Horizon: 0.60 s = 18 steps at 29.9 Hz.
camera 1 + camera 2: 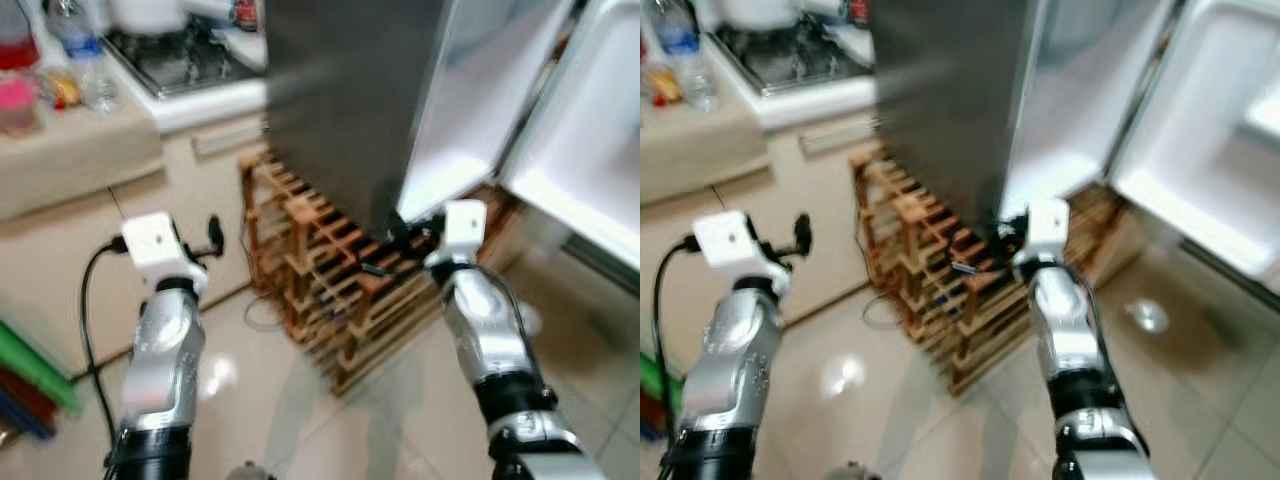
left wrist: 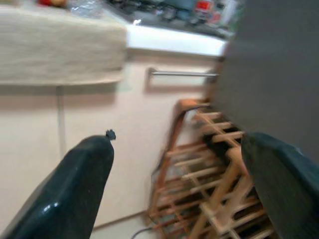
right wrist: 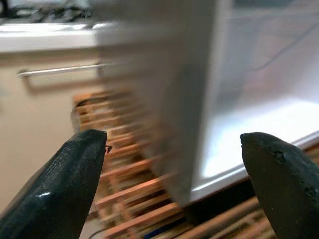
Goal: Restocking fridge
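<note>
I was standing on the shiny pale tile floor (image 1: 330, 420) and looking down at the tall dark grey fridge (image 1: 350, 90). It stood at about 12 o'clock from me. Its white door (image 1: 590, 130) hung open out at 2 o'clock, and I could see white shelves inside.

My left gripper (image 2: 174, 189) was held up at 10 o'clock. Its two black fingers were spread wide with nothing between them. My right gripper (image 3: 174, 184) was up at 1 o'clock, near the bottom corner of the fridge. Its fingers were spread wide too, and they held nothing.

A brown wooden slat rack (image 1: 320, 270) leaned at the foot of the fridge. Past it, at 11 o'clock, was a beige counter (image 1: 80, 150) with a clear plastic water bottle (image 1: 85, 55) on it.

The picture was blurry. I thought the job had only just begun. The door was open, but I carried no food yet. I still had to fetch things and put them in.
</note>
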Available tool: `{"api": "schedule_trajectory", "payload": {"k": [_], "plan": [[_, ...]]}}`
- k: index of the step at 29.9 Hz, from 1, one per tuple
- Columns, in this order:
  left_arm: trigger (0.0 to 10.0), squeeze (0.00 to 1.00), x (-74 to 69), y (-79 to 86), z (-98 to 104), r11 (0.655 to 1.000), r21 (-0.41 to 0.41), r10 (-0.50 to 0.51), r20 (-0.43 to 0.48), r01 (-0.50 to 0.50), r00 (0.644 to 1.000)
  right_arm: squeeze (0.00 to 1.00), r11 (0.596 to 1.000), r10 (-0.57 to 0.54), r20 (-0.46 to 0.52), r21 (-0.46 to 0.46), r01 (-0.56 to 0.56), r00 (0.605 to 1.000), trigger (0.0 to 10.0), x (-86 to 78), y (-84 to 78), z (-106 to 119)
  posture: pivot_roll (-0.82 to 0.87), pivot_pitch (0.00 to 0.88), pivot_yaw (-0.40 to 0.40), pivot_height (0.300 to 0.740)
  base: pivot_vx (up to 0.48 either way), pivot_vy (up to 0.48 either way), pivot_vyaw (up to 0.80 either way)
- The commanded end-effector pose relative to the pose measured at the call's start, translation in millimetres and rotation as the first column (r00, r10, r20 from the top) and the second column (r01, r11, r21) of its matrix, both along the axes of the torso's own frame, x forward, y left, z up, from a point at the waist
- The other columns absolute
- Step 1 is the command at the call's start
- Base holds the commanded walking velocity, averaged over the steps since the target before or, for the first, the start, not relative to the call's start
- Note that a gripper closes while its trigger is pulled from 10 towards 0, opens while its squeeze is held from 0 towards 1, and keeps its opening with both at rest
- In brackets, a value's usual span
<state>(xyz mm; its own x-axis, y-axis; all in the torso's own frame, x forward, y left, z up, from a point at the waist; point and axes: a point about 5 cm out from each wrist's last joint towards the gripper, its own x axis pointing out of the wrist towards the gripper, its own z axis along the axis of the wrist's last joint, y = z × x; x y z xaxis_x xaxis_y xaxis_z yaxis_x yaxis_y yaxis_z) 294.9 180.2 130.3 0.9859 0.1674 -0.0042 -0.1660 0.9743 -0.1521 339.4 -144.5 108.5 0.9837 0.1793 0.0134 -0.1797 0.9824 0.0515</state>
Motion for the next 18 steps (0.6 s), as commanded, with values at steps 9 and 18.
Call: {"api": "schedule_trajectory", "payload": {"k": [9,18], "plan": [[10.0,0.00,11.7,-21.2,3.6,0.996,0.030,-0.088,-0.007,0.088,0.996,0.00,1.000,-0.012,0.027,-0.002,0.012,1.000,10.0,-1.1,-6.5,2.2,0.00,0.000,0.007,0.740,0.000,0.257,0.45],[10.0,0.00,15.8,-21.3,6.0,0.993,0.074,-0.093,0.004,0.093,0.996,0.00,1.000,-0.019,0.047,0.003,0.019,0.999,10.0,-0.6,-8.8,5.2,0.00,0.000,0.029,0.740,0.000,0.000,0.44]]}}
